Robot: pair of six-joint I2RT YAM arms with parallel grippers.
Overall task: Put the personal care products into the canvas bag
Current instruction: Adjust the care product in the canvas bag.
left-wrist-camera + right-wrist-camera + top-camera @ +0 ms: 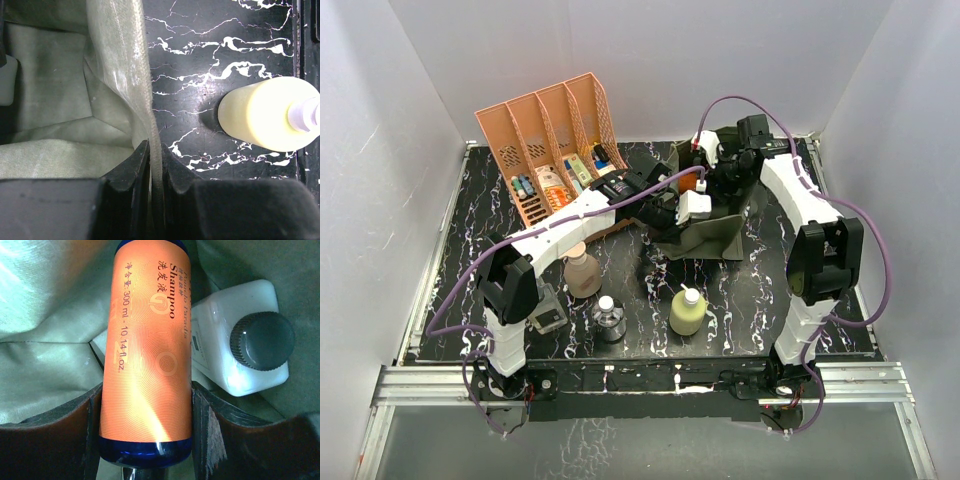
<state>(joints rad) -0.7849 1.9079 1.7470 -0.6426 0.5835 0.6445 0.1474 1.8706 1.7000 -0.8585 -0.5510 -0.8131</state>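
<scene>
My left gripper [155, 165] pinches the rim of the canvas bag [120, 75]; my right gripper [145, 415] clamps the orange-and-blue bottle [145, 340] inside it, beside the white bottle [220, 335]. The pump is cut off, and from above my arms [570, 225] hide the bag's mouth.

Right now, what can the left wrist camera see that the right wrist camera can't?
Only the left wrist view shows the yellow bottle on the black marbled table, and the left fingers pinching the edge of the canvas bag. Only the right wrist view shows the orange shampoo bottle gripped between the right fingers, with the dark cap of a white bottle beside it. Both views look down into the green bag's inside.
</scene>
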